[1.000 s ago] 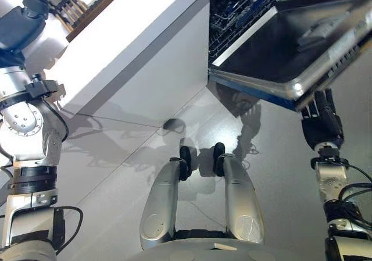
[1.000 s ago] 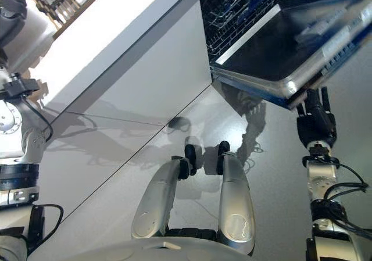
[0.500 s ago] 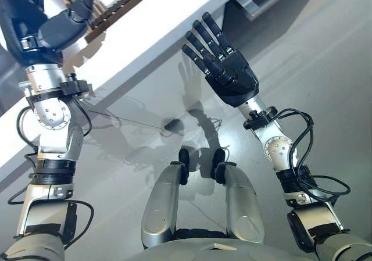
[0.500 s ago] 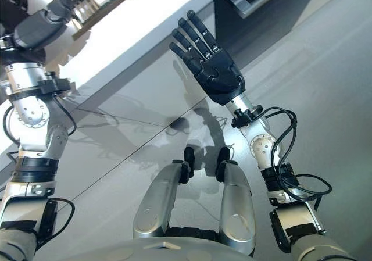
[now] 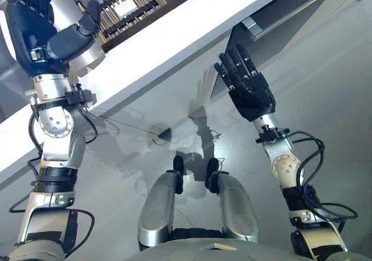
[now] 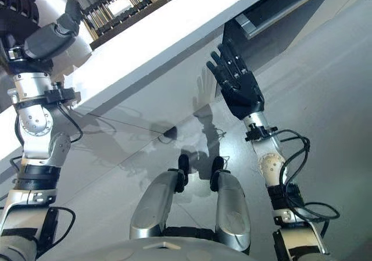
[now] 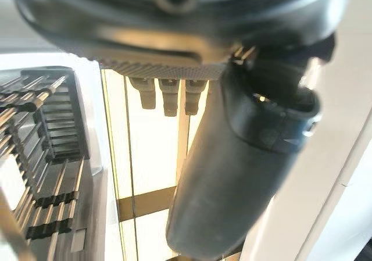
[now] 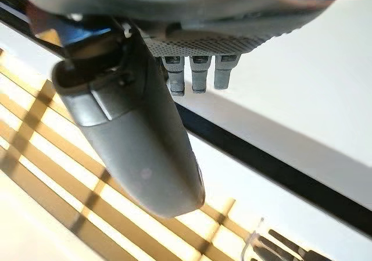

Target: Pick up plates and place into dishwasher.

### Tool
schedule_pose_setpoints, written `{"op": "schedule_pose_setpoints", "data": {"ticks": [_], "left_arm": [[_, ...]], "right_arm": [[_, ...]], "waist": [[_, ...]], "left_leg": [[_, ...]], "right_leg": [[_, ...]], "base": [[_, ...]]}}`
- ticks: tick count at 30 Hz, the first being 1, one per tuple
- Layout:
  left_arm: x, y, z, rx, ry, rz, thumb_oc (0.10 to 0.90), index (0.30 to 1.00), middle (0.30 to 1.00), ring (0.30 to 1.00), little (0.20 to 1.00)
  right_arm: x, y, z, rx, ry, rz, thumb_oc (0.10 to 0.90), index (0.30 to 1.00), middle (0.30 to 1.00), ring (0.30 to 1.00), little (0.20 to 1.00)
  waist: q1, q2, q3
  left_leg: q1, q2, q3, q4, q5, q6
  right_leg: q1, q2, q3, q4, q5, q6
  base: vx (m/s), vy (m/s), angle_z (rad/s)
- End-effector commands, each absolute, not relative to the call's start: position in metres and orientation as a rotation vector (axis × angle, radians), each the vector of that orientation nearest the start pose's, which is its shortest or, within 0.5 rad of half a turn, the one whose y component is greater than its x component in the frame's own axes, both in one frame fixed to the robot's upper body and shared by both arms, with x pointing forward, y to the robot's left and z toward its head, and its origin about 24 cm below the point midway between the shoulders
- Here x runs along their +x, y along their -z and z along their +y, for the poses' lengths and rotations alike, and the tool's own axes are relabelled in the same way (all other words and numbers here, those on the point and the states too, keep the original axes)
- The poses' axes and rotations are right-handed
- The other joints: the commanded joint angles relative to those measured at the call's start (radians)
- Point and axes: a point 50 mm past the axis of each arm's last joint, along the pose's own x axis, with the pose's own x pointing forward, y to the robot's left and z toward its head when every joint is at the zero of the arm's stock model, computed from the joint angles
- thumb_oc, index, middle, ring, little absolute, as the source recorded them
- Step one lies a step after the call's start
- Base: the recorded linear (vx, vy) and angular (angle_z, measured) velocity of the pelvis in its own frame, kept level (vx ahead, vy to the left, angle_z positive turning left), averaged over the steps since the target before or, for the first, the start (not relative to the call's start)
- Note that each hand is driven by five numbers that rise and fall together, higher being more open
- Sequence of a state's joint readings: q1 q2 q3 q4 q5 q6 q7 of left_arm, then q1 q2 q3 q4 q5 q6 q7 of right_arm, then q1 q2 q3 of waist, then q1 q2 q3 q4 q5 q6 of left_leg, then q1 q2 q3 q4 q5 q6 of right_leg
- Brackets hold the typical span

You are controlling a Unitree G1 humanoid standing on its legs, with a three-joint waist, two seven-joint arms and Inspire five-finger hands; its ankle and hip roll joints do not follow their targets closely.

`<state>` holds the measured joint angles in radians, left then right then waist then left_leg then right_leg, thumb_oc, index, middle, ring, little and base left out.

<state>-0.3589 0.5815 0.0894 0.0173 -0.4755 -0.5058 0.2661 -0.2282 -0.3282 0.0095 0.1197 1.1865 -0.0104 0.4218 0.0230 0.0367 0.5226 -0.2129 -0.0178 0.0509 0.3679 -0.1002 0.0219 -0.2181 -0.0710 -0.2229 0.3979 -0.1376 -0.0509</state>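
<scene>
I see no plate. My left hand [image 5: 30,31] is raised at the far left beside a white counter [image 5: 174,43], thumb out, fingers relaxed, holding nothing. A dark dish rack [image 5: 125,5] with upright tines stands in the sink just past the hand; the left wrist view shows the dish rack [image 7: 52,127] too. My right hand [image 5: 249,89] is held up in the middle right, fingers straight and spread, empty. Behind it is the dark closed dishwasher [image 5: 273,22] under the counter edge. In the right wrist view the right hand's thumb [image 8: 133,133] sticks out with nothing near it.
The white cabinet front [image 5: 145,104] runs diagonally below the counter. Grey floor [image 5: 325,98] spreads to the right and in front. A small dark spot [image 5: 164,135] lies on the floor near the cabinet base.
The dishwasher door has swung from open to closed. My right hand came out from under the door and is raised open. My left hand has stayed by the rack.
</scene>
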Motion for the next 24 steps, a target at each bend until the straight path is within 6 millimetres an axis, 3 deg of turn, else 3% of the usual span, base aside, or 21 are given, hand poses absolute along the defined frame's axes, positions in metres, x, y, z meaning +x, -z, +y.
{"op": "schedule_pose_setpoints", "data": {"ticks": [1,2,8,12,16,21,24], "left_arm": [[0.257,-0.194,0.282,-0.027,-0.324,-0.854,0.800,0.900,0.900,0.900,0.900],[0.255,-0.191,0.282,-0.034,-0.322,-0.844,0.800,0.900,0.900,0.900,0.900],[0.244,-0.155,0.276,-0.097,-0.321,-0.727,0.800,0.900,0.900,0.900,0.900],[0.247,-0.146,0.272,-0.140,-0.312,-0.671,0.800,0.900,0.900,0.900,0.900],[0.258,-0.149,0.266,-0.161,-0.285,-0.647,0.800,0.900,0.900,0.900,0.900],[0.269,-0.157,0.261,-0.140,-0.239,-0.625,0.800,0.900,0.900,0.900,0.900],[0.274,-0.163,0.260,-0.128,-0.236,-0.611,0.800,0.900,0.900,0.900,0.900]], "right_arm": [[0.282,-0.109,-0.205,0.811,-0.332,-0.458,0.800,0.900,0.900,0.900,0.900],[0.279,-0.102,-0.208,0.800,-0.293,-0.442,0.800,0.900,0.900,0.900,0.900],[0.245,-0.018,-0.227,0.692,0.007,-0.118,0.800,0.900,0.900,0.900,0.900],[0.216,0.042,-0.231,0.544,0.122,0.213,0.800,0.900,0.900,0.900,0.900],[0.170,0.102,-0.247,0.317,0.201,0.646,0.800,0.900,0.900,0.900,0.900],[0.119,0.137,-0.261,0.264,0.258,0.959,0.800,0.900,0.900,0.900,0.900],[0.092,0.147,-0.268,0.225,0.310,1.090,0.800,0.900,0.900,0.900,0.900]], "waist": [[-0.008,-0.046,-0.158],[-0.010,-0.045,-0.167],[-0.043,-0.038,-0.260],[-0.055,-0.031,-0.308],[-0.057,-0.023,-0.337],[-0.056,-0.014,-0.359],[-0.059,-0.014,-0.366]], "left_leg": [[0.079,-0.064,0.062,-0.107,-0.052,0.060],[0.088,-0.064,0.061,-0.122,-0.047,0.058],[0.187,-0.059,0.063,-0.264,-0.004,0.038],[0.235,-0.055,0.060,-0.332,0.015,0.027],[0.282,-0.047,0.049,-0.407,0.037,0.016],[0.316,-0.040,0.030,-0.441,0.046,0.014],[0.326,-0.046,0.029,-0.429,0.033,0.018]], "right_leg": [[0.052,0.002,0.058,-0.134,0.036,0.106],[0.059,0.003,0.060,-0.144,0.039,0.107],[0.138,0.022,0.067,-0.238,0.050,0.126],[0.178,0.032,0.060,-0.272,0.052,0.128],[0.219,0.041,0.050,-0.295,0.048,0.127],[0.247,0.050,0.052,-0.287,0.027,0.124],[0.266,0.054,0.062,-0.314,0.036,0.123]], "base": [[0.01,0.031,-0.03],[0.03,0.047,-0.06],[0.02,0.033,-0.06],[0.01,0.012,-0.05],[-0.01,-0.006,0.02],[0.00,-0.035,0.06],[0.01,-0.027,0.09]]}}
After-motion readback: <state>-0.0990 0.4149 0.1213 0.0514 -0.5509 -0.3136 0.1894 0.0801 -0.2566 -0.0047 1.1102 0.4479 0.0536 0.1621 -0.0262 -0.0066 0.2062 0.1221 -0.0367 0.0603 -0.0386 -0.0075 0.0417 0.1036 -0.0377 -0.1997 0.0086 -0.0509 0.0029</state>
